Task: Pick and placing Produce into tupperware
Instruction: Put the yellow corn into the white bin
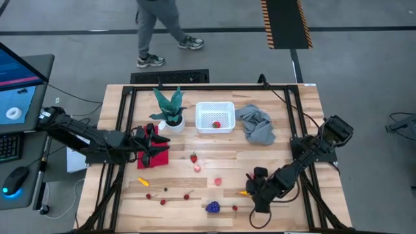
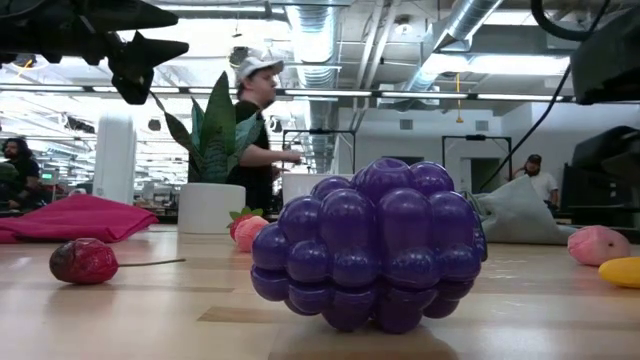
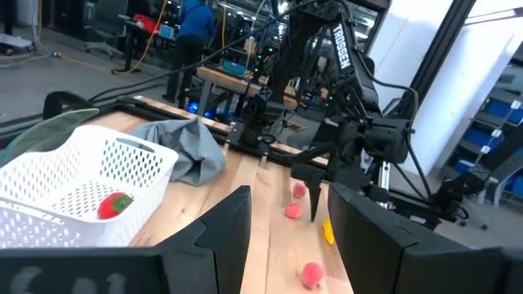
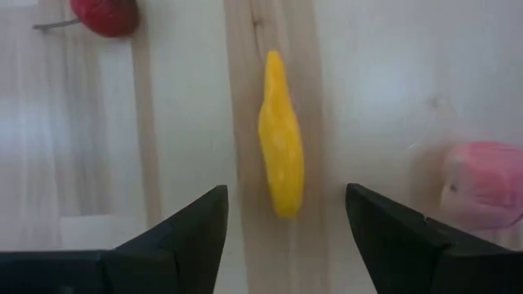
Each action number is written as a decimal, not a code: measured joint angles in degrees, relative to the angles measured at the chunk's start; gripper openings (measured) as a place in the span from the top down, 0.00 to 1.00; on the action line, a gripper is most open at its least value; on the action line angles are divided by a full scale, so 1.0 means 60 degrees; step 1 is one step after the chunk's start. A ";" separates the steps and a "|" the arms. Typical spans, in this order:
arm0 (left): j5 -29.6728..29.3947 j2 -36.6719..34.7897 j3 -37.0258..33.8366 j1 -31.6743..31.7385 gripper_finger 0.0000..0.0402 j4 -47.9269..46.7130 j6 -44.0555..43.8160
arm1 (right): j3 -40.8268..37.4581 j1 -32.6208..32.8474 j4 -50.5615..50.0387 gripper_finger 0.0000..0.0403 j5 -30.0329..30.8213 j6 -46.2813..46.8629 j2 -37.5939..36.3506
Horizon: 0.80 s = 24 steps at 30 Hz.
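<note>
My right hand hangs just above the worktop with its fingers spread wide and nothing between them. Directly under the gap lies the yellow piece, flat on the wood. Its long axis runs forward from my wrist, so it lies along the gap and not across it. I judge this a good line: the two fingers stand on either side of its thin body, and a straight descent should bring them around it.

In the high view this yellow piece sits just beside my right hand, at the near right part of the worktop. A pink ball lies close on one side and a cherry is further off on the other (neither is inside the gap).

The tupperware is well apart from here, at the far middle of the worktop, with one strawberry inside it. The carry must go away from me and to the left.

My left hand waits over the red cloth, its fingers partly spread and empty. It is much farther from this piece, so the right hand is the one to take it.
</note>
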 joint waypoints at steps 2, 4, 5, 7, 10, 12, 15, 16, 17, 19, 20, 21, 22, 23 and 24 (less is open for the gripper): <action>-0.0002 0.0002 0.0000 0.0000 0.61 0.0000 -0.0095 | 0.0000 0.0000 0.0089 0.38 -0.0037 -0.0004 0.0000; -0.0002 0.0002 0.0000 0.0000 0.61 0.0000 -0.0131 | 0.0000 -0.0002 0.0176 0.43 -0.0040 -0.0039 0.0004; -0.0002 0.0002 0.0000 0.0000 0.61 0.0000 -0.0131 | 0.0000 -0.0004 0.0209 0.47 -0.0036 -0.0082 0.0001; -0.0002 0.0002 0.0000 0.0000 0.61 -0.0004 -0.0135 | 0.0000 -0.0004 0.0226 0.53 -0.0036 -0.0223 0.0004; -0.0002 0.0002 0.0000 0.0000 0.61 -0.0004 -0.0131 | -0.0004 -0.0028 0.0264 0.63 -0.0022 -0.0328 0.0004; -0.0002 0.0002 0.0000 0.0000 0.61 -0.0017 -0.0131 | -0.0004 -0.0065 0.0292 0.68 -0.0024 -0.0338 0.0004; -0.0002 0.0002 0.0000 0.0000 0.61 -0.0033 -0.0131 | -0.0004 -0.0096 0.0325 0.75 -0.0025 -0.0344 0.0004; -0.0002 0.0001 0.0000 0.0000 0.61 -0.0033 -0.0131 | -0.0004 -0.0102 0.0350 0.78 -0.0026 -0.0386 0.0004; -0.0002 0.0002 0.0000 0.0000 0.61 -0.0033 -0.0131 | -0.0004 -0.0102 0.0388 0.80 -0.0029 -0.0462 0.0004; -0.0002 0.0000 0.0000 0.0000 0.61 -0.0033 -0.0131 | -0.0004 -0.0098 0.0450 0.84 -0.0033 -0.0506 0.0004; -0.0002 -0.0001 0.0000 0.0000 0.61 -0.0033 -0.0131 | -0.0004 -0.0098 0.0449 0.85 -0.0033 -0.0509 0.0004; -0.0002 0.0002 0.0000 0.0000 0.61 -0.0033 -0.0131 | -0.0007 -0.0098 0.0445 0.87 -0.0034 -0.0513 0.0004; -0.0002 0.0002 0.0000 0.0000 0.61 -0.0033 -0.0127 | -0.0007 -0.0098 0.0441 0.88 -0.0033 -0.0521 0.0004; -0.0002 0.0002 0.0000 0.0000 0.61 -0.0033 -0.0127 | -0.0007 -0.0098 0.0442 0.89 -0.0033 -0.0521 0.0004; -0.0002 -0.0001 0.0000 0.0000 0.61 -0.0033 -0.0127 | -0.0007 -0.0098 0.0440 0.89 -0.0033 -0.0525 0.0004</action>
